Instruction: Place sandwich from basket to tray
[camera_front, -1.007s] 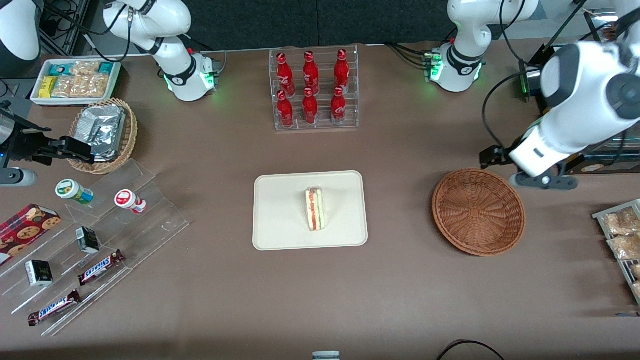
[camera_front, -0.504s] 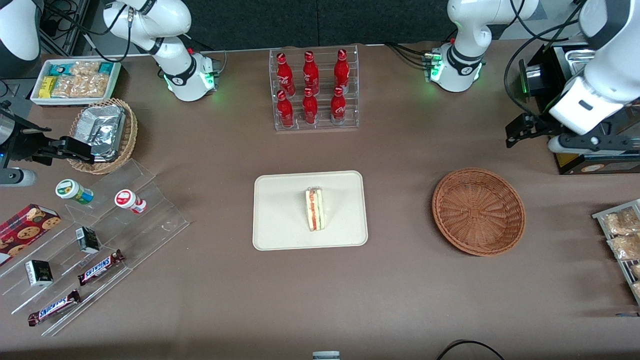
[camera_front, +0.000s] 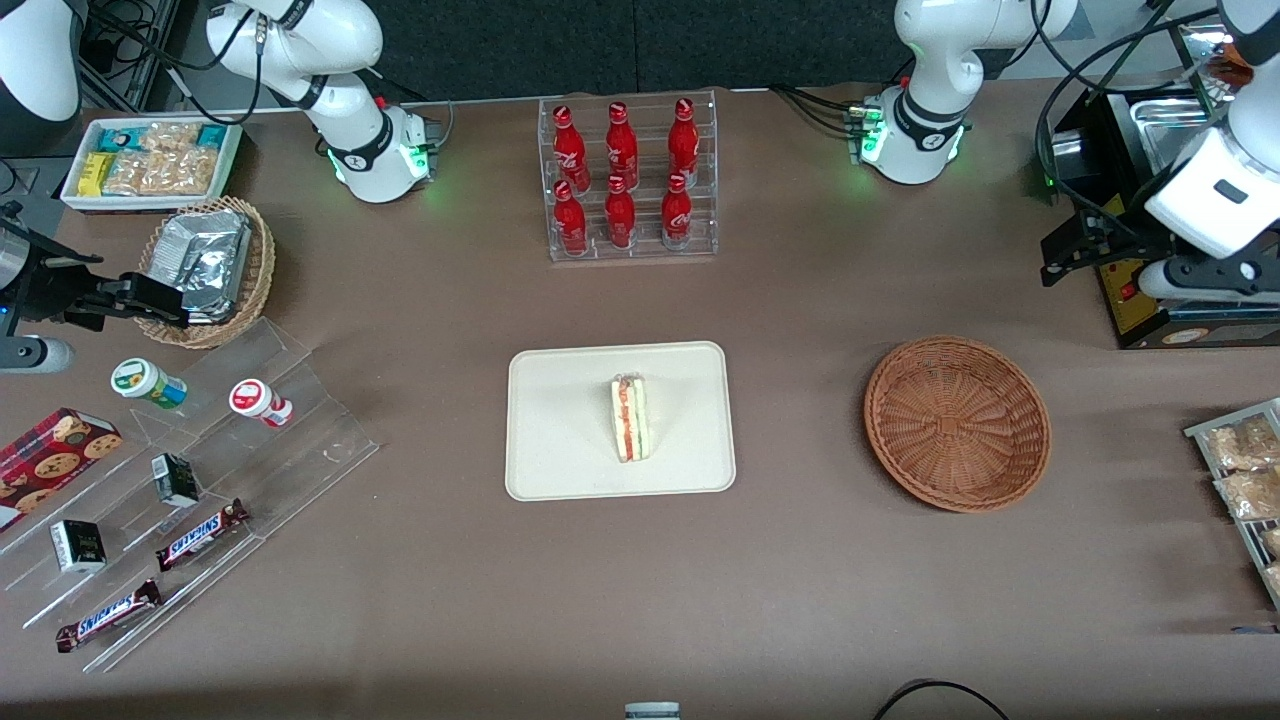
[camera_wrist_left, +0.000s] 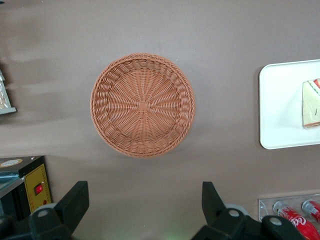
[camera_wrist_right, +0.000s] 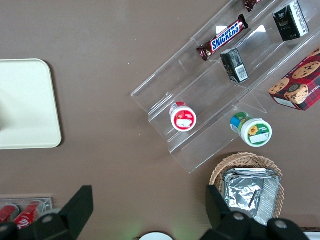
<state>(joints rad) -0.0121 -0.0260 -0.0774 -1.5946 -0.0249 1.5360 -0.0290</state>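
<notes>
1. Pincer (camera_wrist_left: 141, 210): fingers spread wide apart, nothing between them. It hangs high over the worktop (camera_front: 800, 600) at the working arm's end, farther from the front camera than the basket (camera_front: 957, 422), near a black box w/ a yellow panel (camera_front: 1140, 300). Judgement: a raised, clear-of-everything pose, consistent w/ a hand that has no load to carry.

2. Basket: round reddish-brown wicker, sits flat on the worktop, upright. The wrist view looks straight down into it; woven floor fully visible, no contents. Judgement: source container is done with.

3. Tray (camera_front: 560, 420): cream rectangle w/ low rim, mid-worktop, well apart from the basket toward the parked arm's end. Flat, not tilted.

4. Sandwich (camera_front: 631, 418): triangular wedge, lies on the tray, roughly central, clear of the rim on all sides. Red and pale green filling edge faces up in the front view. Not touched by the pincer. Judgement: central placement leaves margin vs. sliding off; item looks settled.

5. Status, as judgement: task req. appears met — sandwich on tray, basket bare. Nothing left but to keep the arm clear.

6. Bystanders: rack of red bottles (camera_front: 628, 180), farther from the front camera than the tray; not involved.
</notes>
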